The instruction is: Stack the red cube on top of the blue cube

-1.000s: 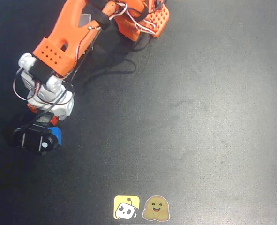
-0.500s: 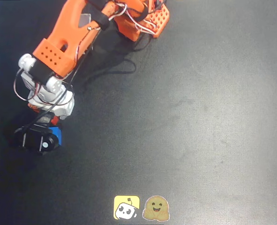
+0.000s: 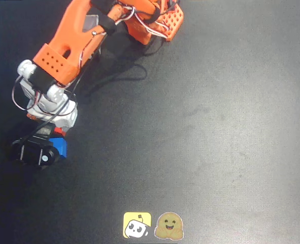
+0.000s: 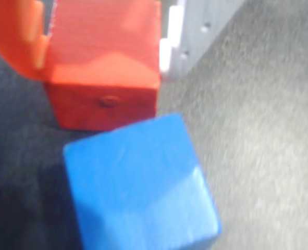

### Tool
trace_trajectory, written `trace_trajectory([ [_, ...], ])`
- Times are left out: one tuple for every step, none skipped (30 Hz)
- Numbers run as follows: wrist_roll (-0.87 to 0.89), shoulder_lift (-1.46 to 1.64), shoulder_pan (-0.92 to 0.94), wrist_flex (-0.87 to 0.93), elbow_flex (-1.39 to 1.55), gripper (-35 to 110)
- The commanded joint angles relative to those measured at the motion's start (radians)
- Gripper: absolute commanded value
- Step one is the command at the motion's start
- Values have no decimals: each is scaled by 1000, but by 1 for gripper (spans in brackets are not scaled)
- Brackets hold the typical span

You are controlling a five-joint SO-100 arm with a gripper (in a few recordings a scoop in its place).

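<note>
While the arm reaches out over the left side of the mat, these are the points, largest thing first.

Table: black mat, bare across its right half; two small stickers at the near edge.
Arm: orange arm stretching from its base at the far edge down toward the left, white wrist and black motor over the cubes.
Blue cube: resting on the mat at the left; in the overhead view a blue corner peeps out beside the wrist.
Red cube: held between the orange finger and the white finger, just beyond the blue cube and seemingly overlapping its far edge; in the overhead view a red sliver shows under the wrist.
Gripper: clamped on the red cube.
Step in hand: I judge this the grasp, with the red cube close beside the blue one but not yet above it.
Next move: lift the red cube clear of the blue one, shift it over the blue top, square the faces, lower until it rests, then release.
</note>
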Motion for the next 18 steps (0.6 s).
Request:
trace_trajectory([
  [2, 23, 8, 78, -78, 0],
  [2, 34, 8, 106, -94, 0],
  [0, 44, 8, 133, -110, 0],
  [-8, 52, 8, 163, -135, 0],
  [-11, 60, 8, 187, -156, 0],
  [-11, 72, 8, 195, -163, 0],
  [-11, 86, 8, 195, -163, 0],
  [-11, 97, 8, 195, -166, 0],
  [-9, 106, 8, 195, -172, 0],
  [-6, 114, 8, 193, -178, 0],
  [-6, 121, 8, 190, -186, 0],
  [-5, 129, 8, 190, -198, 0],
  [-5, 137, 8, 190, -213, 0],
  [-2, 141, 8, 192, -230, 0],
  [2, 144, 8, 192, -247, 0],
  [2, 144, 5, 193, -268, 0],
  [2, 140, 2, 193, -290, 0],
  [2, 129, -3, 193, -313, 0],
])
